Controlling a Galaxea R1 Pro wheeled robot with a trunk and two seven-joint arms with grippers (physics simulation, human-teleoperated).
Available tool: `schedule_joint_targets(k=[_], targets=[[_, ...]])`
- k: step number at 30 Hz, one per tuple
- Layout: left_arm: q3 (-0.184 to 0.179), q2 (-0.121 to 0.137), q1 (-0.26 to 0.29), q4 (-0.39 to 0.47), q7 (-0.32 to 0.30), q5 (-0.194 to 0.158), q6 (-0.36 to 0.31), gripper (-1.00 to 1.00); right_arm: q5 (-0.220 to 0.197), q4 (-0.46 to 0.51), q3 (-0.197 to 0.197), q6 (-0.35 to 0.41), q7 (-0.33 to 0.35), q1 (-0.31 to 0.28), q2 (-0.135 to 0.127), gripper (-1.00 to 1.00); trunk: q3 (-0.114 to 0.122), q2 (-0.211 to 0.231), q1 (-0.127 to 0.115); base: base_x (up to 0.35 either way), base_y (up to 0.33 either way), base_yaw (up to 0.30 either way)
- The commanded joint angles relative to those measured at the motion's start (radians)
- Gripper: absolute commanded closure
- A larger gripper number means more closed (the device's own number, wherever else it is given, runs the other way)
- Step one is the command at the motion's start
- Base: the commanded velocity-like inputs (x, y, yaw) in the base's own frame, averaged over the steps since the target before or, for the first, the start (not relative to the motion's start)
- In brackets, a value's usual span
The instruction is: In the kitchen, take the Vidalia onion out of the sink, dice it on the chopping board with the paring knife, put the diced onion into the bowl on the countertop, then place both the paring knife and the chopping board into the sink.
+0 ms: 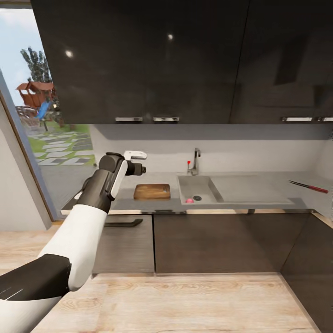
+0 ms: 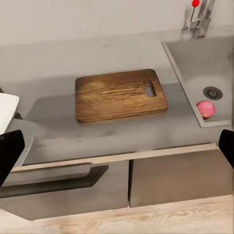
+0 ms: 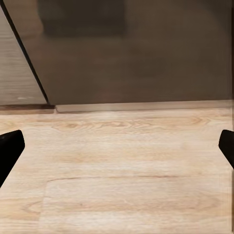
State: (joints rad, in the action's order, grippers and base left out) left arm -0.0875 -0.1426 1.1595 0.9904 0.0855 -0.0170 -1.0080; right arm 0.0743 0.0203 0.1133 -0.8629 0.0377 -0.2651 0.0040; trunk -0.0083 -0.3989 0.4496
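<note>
The dark brown chopping board (image 1: 151,191) (image 2: 119,95) lies on the grey countertop (image 1: 259,187), just left of the sink (image 1: 206,185) (image 2: 192,68). A pinkish round onion (image 1: 189,200) (image 2: 205,108) rests in the basin's near corner beside the drain (image 2: 213,92). The paring knife (image 1: 309,186), with a dark blade and red handle, lies far right on the counter. A white bowl corner (image 2: 7,109) shows left of the board. My left gripper (image 1: 135,162) (image 2: 118,148) hovers open above the counter, left of the board. My right gripper (image 3: 118,146) is open over the wooden floor.
Glossy black upper cabinets (image 1: 162,60) hang above the counter. A chrome faucet (image 1: 196,162) with a red knob (image 1: 188,162) stands behind the basin. A drawer (image 1: 122,223) (image 2: 53,183) under the board is shut. A window (image 1: 41,120) is at left; dark cabinets (image 1: 300,259) close the right corner.
</note>
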Motion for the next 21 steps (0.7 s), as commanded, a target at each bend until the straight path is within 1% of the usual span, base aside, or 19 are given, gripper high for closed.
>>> schedule_joint_targets(k=[1, 18, 21], targets=[[-0.001, 0.0, 0.0, -0.002, 0.006, -0.002, -0.003, -1.0, 0.007, 0.0, 0.009, -0.002, 0.004, 0.0, 0.001, -1.0, -0.001, -0.001, 0.0, 0.0, -0.25, 0.0], [0.0, 0.001, 0.0, -0.023, 0.01, 0.0, -0.001, -1.0, 0.007, -0.001, 0.009, -0.002, 0.004, 0.0, 0.003, -1.0, -0.001, -0.001, 0.0, 0.0, -0.307, 0.0], [0.0, 0.001, 0.0, -0.038, 0.01, 0.001, -0.001, -1.0, 0.007, -0.001, 0.008, -0.002, 0.004, 0.0, 0.004, -1.0, -0.001, -0.001, 0.0, 0.018, -0.316, 0.0]])
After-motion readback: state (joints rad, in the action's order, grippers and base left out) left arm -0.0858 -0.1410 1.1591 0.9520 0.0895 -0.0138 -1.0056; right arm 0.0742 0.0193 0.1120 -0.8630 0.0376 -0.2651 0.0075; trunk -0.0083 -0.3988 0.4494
